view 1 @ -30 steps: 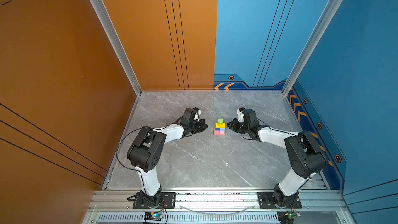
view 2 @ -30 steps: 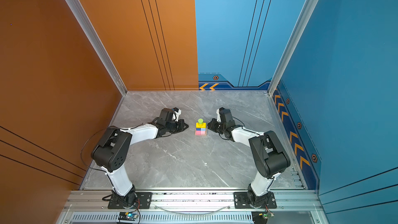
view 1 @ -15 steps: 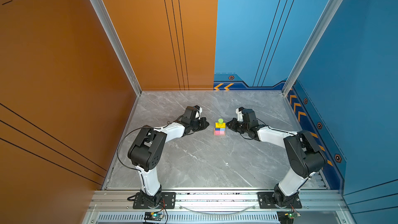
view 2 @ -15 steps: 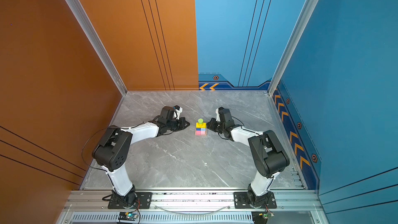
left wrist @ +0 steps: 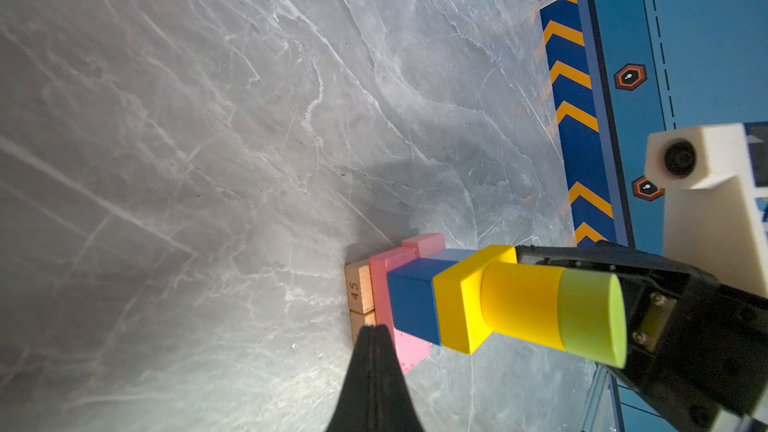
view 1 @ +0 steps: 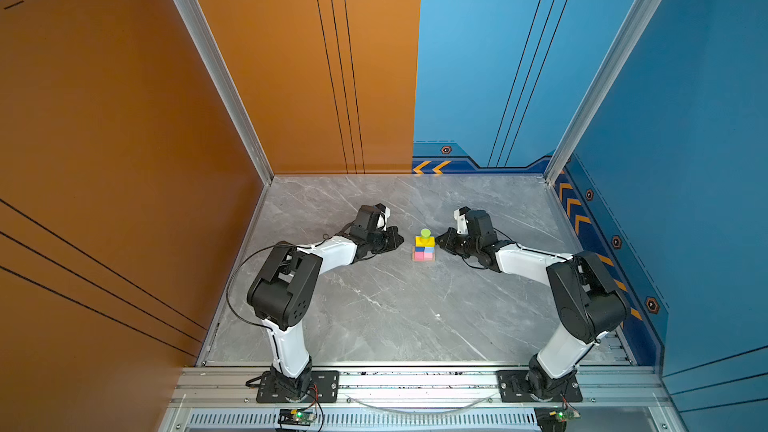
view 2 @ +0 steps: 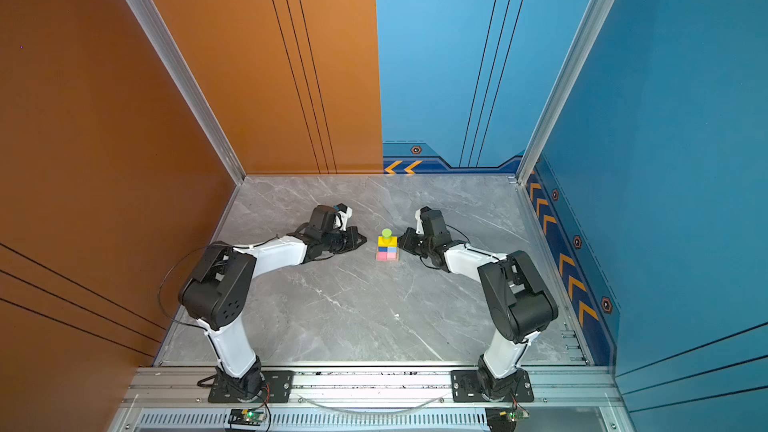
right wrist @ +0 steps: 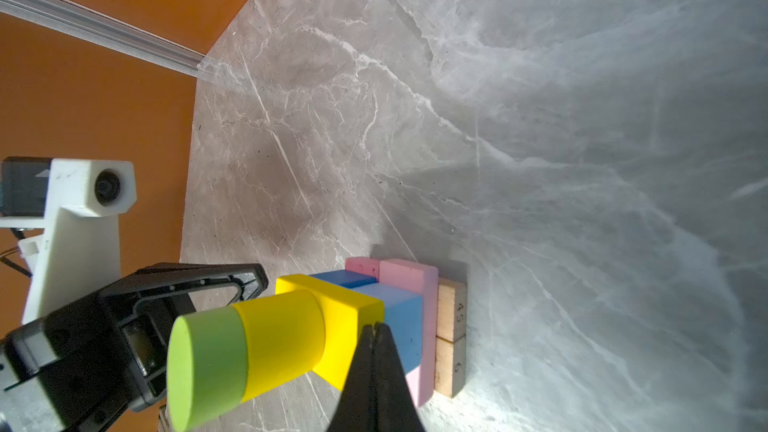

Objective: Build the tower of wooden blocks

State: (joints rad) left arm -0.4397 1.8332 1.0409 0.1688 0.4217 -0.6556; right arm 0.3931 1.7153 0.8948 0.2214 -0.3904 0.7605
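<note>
9 wood blocks, all stacked in 1 tower (view 1: 424, 248). It shows in both top views, approx ctr of frame, upright on the grey marble floor (view 1: 395, 305).

Bottom to top, per the right wrist view:
- 2 tan planks (right wrist: 451, 309), side by side & touching, ends marked "45" and "6"
- 2 pink bars (right wrist: 409, 284), laid crosswise on the planks
- 2 cubes side by side: 1 light-blue cube (right wrist: 401, 313), 1 dark-blue cube (right wrist: 343, 278)
- 1 yellow brick (right wrist: 345, 309) over both cubes
- 1 yellow cylinder (right wrist: 282, 338) standing on the brick
- 1 lime-green cylinder (right wrist: 208, 363), topmost

2 arms, 2 grippers, one each side of the tower. The left gripper (view 1: 400, 239) is left of the tower in the frame, jaws pinched together w/ nothing btwn them, and a strip of floor separates tip & stack. The right gripper (view 1: 439, 239) is right of the tower, jaws likewise pressed together & empty. Its tip is just beside the yellow brick; touching or not, can't tell.
</note>
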